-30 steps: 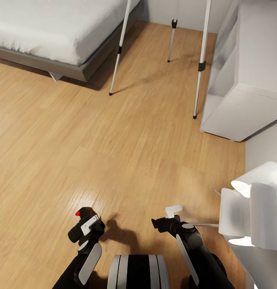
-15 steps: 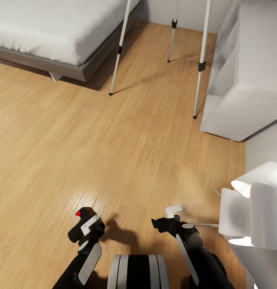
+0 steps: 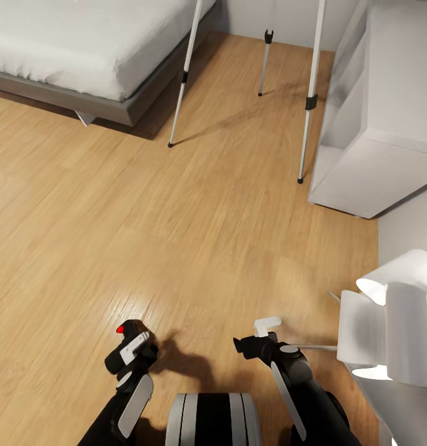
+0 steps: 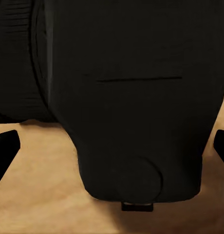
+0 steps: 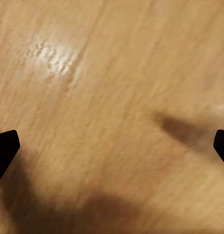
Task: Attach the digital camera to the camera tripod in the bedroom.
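The digital camera (image 3: 122, 345), small and black with a red dot on top, is held low over the wood floor by my left gripper (image 3: 132, 354), which is wide open around it. Its dark body (image 4: 131, 97) spans the left wrist view between the fingertips (image 4: 5, 151). The camera tripod stands ahead on the bedroom floor. Three silver-white legs show: one by the bed (image 3: 181, 80), one further back (image 3: 264, 62), one by the shelf (image 3: 309, 99). Its head is out of view. My right gripper (image 3: 243, 344) is open and empty above bare floor (image 5: 112, 97).
A grey bed with a white mattress (image 3: 71, 43) fills the far left. A white shelf unit (image 3: 380, 118) stands at the far right. A white lamp-like object (image 3: 393, 328) sits close on my right. Open wood floor (image 3: 176, 235) lies between me and the tripod.
My left gripper with the camera has dropped back slightly toward my body. The right arm and the room are unchanged.
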`<state>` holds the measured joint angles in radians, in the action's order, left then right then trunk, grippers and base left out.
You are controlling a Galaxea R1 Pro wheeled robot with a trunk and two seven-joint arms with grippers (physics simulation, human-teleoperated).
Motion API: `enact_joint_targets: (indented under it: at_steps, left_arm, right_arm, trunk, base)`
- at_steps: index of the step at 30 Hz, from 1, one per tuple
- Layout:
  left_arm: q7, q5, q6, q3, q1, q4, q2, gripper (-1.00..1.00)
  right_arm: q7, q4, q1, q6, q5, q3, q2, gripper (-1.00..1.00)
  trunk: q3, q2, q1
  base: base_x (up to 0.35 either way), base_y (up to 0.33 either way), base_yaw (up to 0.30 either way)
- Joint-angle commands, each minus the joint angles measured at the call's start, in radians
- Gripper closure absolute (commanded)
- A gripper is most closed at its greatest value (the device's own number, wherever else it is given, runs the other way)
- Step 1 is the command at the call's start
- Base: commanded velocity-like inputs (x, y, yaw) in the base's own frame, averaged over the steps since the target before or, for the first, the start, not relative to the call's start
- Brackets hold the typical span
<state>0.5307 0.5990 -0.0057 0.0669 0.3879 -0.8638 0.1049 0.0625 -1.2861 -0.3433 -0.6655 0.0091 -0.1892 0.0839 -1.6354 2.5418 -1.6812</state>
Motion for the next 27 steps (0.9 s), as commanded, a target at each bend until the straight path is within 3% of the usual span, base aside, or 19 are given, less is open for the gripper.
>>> enact_joint_targets:
  at_steps: [1,10,11,27]
  left_arm:
    - [0.006,0.007,-0.001,-0.004,0.0,-0.001,-0.001,-1.0]
    - [0.005,0.006,0.0,-0.033,0.0,0.011,-0.001,-1.0]
    - [0.005,0.006,0.0,-0.033,0.0,0.011,-0.001,1.0]
    - [-0.001,0.005,-0.001,-0.035,0.0,0.021,-0.001,1.0]
  right_arm:
    - [0.003,-0.001,0.0,-0.005,0.001,0.001,0.0,-1.0]
    - [0.003,-0.001,0.0,-0.005,0.0,0.001,0.0,-1.0]
    - [0.003,-0.001,0.0,-0.005,0.0,0.001,0.0,-1.0]
    - [0.003,-0.001,0.0,-0.005,-0.002,0.001,0.0,-1.0]
  trunk:
    - [-0.001,0.0,0.0]
    - [-0.001,0.0,0.0]
    - [-0.001,0.0,0.0]
    - [-0.001,0.0,0.0]
  base:
    - [0.0,0.0,0.0]
    - [0.0,0.0,0.0]
    - [0.0,0.0,0.0]
    - [0.0,0.0,0.0]
